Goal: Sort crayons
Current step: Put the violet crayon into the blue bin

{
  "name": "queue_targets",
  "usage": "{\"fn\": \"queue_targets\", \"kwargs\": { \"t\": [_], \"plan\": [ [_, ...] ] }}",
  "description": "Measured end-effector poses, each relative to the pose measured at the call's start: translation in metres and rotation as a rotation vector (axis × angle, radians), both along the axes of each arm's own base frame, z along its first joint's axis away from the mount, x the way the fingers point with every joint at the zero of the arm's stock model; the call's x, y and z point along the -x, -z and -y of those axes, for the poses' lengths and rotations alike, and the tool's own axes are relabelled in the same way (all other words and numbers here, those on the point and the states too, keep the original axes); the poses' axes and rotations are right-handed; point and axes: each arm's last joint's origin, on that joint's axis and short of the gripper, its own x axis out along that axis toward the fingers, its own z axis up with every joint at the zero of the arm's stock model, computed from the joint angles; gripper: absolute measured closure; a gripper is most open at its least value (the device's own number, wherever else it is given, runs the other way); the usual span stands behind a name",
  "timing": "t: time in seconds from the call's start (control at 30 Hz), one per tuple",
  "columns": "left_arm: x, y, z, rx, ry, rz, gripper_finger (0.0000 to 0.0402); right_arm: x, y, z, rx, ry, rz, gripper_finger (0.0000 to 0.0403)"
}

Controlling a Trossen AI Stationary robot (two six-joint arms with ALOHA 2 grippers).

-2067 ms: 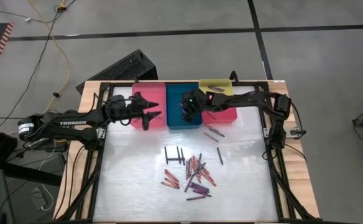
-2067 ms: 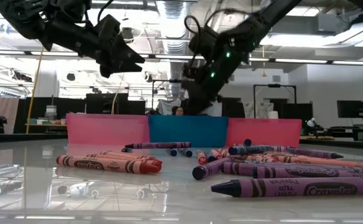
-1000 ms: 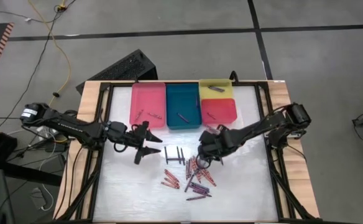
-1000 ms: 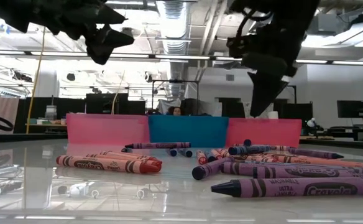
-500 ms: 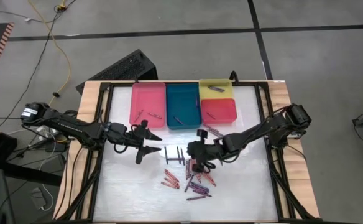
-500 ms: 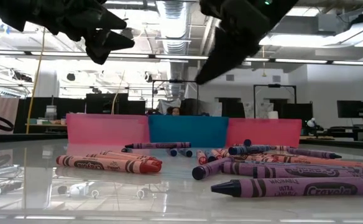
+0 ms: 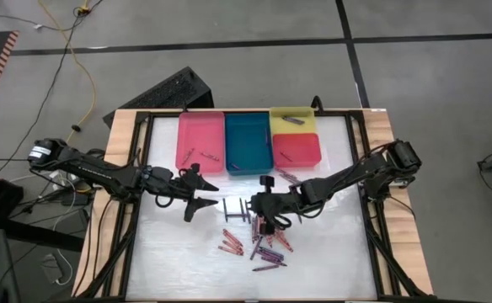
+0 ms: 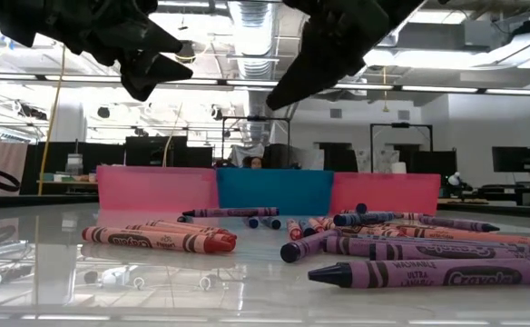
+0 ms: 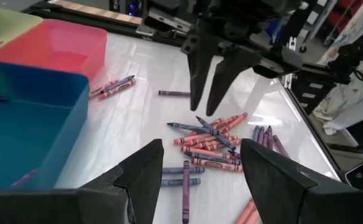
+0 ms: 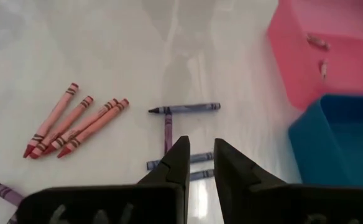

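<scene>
Hovering over the loose pile is where the right gripper [image 7: 264, 220] sits, fingers a narrow gap apart and pinching nothing as far as I can see; it hangs above the small dark blue crayons [image 10: 183, 108] lying in a rough grid near the middle of the white table [image 7: 330, 244], so my guess is it's lining up for one of those. The left gripper [image 7: 204, 202] waits off to the side of that grid, fingers spread wide and empty; probably parked there so it stays out of the other arm's way.

The thin wax crayons [image 7: 263, 240] in red, purple and blue are mostly scattered in a heap nearer the front edge; a few lie just beside the small red plastic tray [image 7: 296, 149]. The pink plastic tray [image 7: 200, 141] and the teal plastic tray [image 7: 248, 143] each hold a couple of sticks; the yellow plastic tray [image 7: 292, 119] has a grey one; looks like one colour per tray, with most of the sorting left.
</scene>
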Motion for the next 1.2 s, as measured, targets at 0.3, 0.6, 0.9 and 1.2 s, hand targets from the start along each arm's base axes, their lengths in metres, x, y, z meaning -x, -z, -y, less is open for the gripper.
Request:
{"fn": "queue_targets", "kwargs": {
  "t": [0.3, 0.6, 0.9, 1.2],
  "plan": [
    [0.001, 0.001, 0.004, 0.073, 0.003, -0.012, 0.0198, -0.01, -0.006, 0.017, -0.039, -0.047, 0.065, 0.0335],
    [0.004, 0.001, 0.016, 0.019, -0.033, -0.003, 0.0198, -0.031, 0.052, 0.001, -0.063, -0.121, -0.061, 0.0336],
    [0.006, 0.003, 0.022, 0.039, -0.023, -0.03, 0.0198, -0.059, 0.072, -0.001, -0.046, -0.156, -0.066, 0.0336],
    [0.008, 0.003, 0.026, 0.026, -0.033, -0.027, 0.0198, -0.058, 0.075, -0.001, -0.066, -0.128, -0.099, 0.0336]
  ]
}}
